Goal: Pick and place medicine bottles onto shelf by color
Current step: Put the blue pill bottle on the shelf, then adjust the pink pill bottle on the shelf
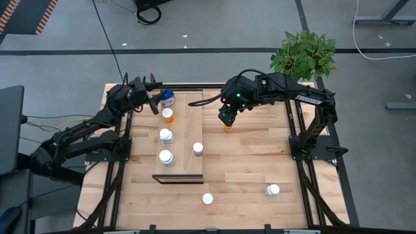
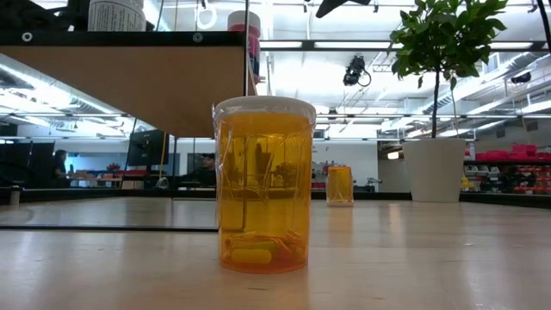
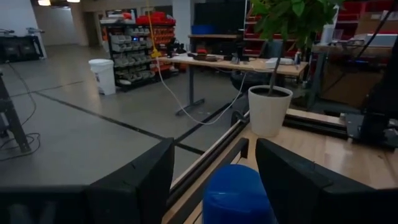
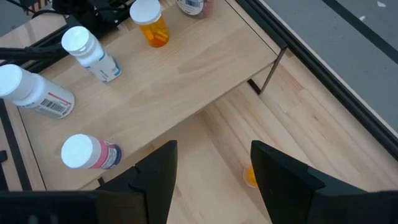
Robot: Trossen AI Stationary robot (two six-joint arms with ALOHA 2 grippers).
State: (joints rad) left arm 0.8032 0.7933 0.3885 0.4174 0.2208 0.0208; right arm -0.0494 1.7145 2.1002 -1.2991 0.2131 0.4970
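Note:
The light-wood shelf (image 1: 185,140) stands raised on the table. On it stand a blue-capped bottle (image 1: 168,97), an orange bottle (image 1: 168,115), two white bottles (image 1: 166,135) (image 1: 166,156) and a dark-pink bottle (image 1: 198,149). My left gripper (image 1: 156,104) is open at the shelf's far end, its fingers on either side of the blue bottle's cap (image 3: 239,193); I cannot tell whether they touch it. My right gripper (image 1: 225,119) is open and hovers over an upside-down orange bottle (image 1: 227,127) standing on the table beside the shelf. The right wrist view shows this bottle (image 4: 250,176), partly hidden by a finger.
An orange bottle (image 2: 263,185) stands close to the low camera; it shows in the high view (image 1: 207,199) near the table's near edge. A white-capped bottle (image 1: 272,190) stands at the near right. A potted plant (image 1: 304,55) stands at the far right corner.

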